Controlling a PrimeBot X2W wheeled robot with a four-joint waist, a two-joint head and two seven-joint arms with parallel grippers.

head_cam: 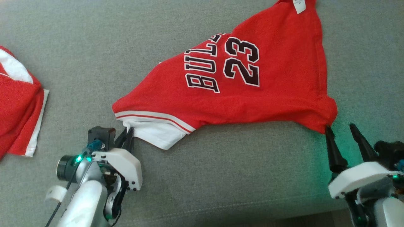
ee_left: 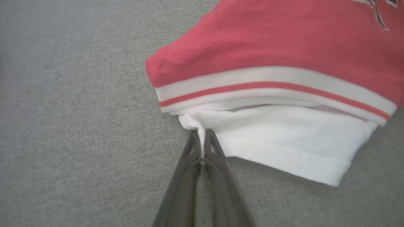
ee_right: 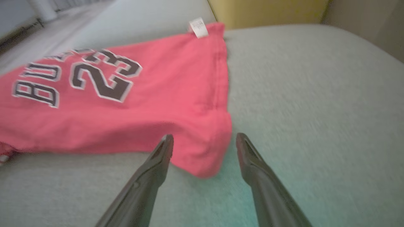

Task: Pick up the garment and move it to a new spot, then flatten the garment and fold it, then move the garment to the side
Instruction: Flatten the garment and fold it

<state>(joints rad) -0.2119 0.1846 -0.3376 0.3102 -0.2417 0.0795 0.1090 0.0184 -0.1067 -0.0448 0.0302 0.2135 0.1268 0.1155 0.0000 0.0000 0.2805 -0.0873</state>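
The garment [head_cam: 252,78] is a red jersey printed "BULLS 23", lying spread on the grey cushion, with a white sleeve [head_cam: 157,134] at its lower left and a white tag at the top. My left gripper [head_cam: 128,132] is shut on the sleeve's corner; the left wrist view shows white cloth [ee_left: 284,142] pinched between the fingertips of that gripper [ee_left: 202,135]. My right gripper [head_cam: 341,130] stands open at the jersey's lower right corner. In the right wrist view that red corner [ee_right: 205,157] lies between the spread fingers of the right gripper [ee_right: 205,142].
Another red and white garment [head_cam: 19,107] lies bunched at the left edge of the cushion. Grey cushion [head_cam: 79,56] stretches around the jersey. A yellow-green backrest [ee_right: 268,12] rises beyond the jersey's tag end. The cushion's front edge runs near the bottom right.
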